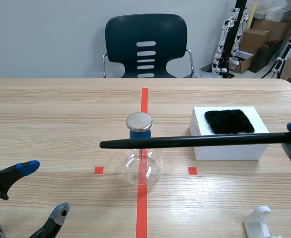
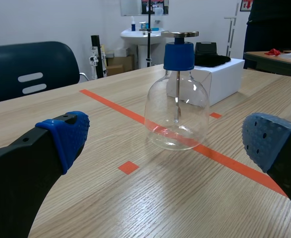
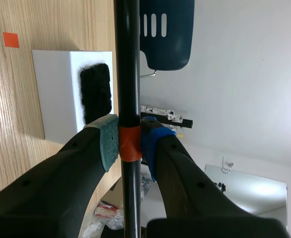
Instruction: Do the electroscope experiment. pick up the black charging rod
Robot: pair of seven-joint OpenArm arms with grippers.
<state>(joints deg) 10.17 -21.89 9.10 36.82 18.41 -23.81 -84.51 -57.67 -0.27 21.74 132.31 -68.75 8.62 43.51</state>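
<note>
Scene view: we are holding the black charging rod (image 1: 185, 142) above the worktop (image 1: 61, 124), running from 3 o'clock across the electroscope (image 1: 141, 168); left wrist view: our left tool (image 2: 167, 139) is gaping apart; right wrist view: our right tool (image 3: 130, 144) is clamping the rod.

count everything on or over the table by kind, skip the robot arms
glass electroscope flask: 1
black rod: 1
white box: 1
black fur pad: 1
white holder: 1
total: 5
</note>
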